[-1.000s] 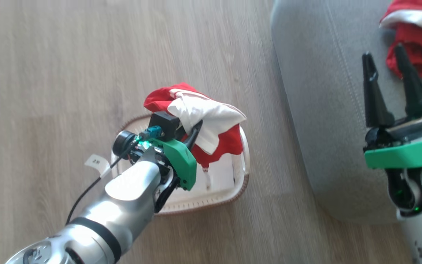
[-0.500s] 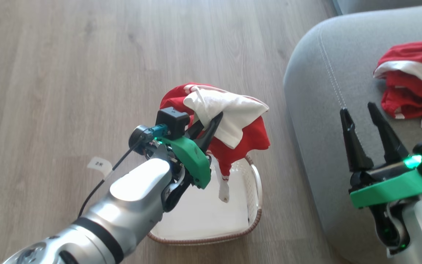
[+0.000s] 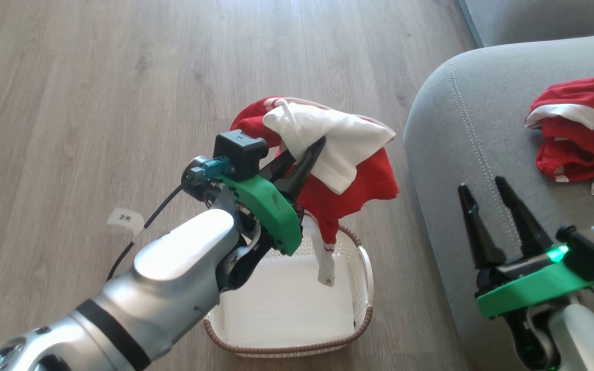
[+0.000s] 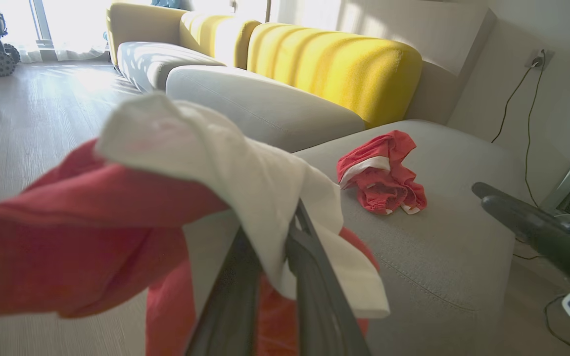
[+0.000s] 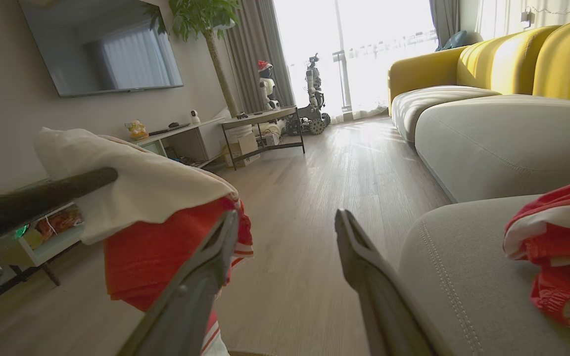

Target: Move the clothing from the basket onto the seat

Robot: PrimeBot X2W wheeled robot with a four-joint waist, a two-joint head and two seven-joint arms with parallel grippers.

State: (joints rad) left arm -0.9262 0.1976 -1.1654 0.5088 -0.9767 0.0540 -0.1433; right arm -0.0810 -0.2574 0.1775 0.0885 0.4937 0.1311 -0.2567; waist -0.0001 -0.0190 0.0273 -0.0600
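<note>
My left gripper (image 3: 310, 149) is shut on a red and white piece of clothing (image 3: 338, 154), which hangs in the air above the far end of the basket (image 3: 364, 288). In the left wrist view the same clothing (image 4: 131, 217) drapes over the closed fingers (image 4: 309, 267). The cream basket with its brown rim stands on the floor, its white bottom bare. A second red and white garment (image 3: 580, 134) lies crumpled on the grey seat (image 3: 457, 134) to the right. My right gripper (image 3: 480, 185) is open over the seat's near edge, nothing between its fingers.
Wooden floor (image 3: 96, 77) spreads left of the basket. More grey cushions and yellow backrests (image 4: 334, 64) run along the sofa. A TV stand, a low table (image 5: 260, 123) and a potted plant stand across the room. A cable with a white tag (image 3: 124, 219) trails from my left wrist.
The left gripper has lifted the clothing up out of the basket and a little toward the seat. The head camera has shifted, so the whole picture moved.
</note>
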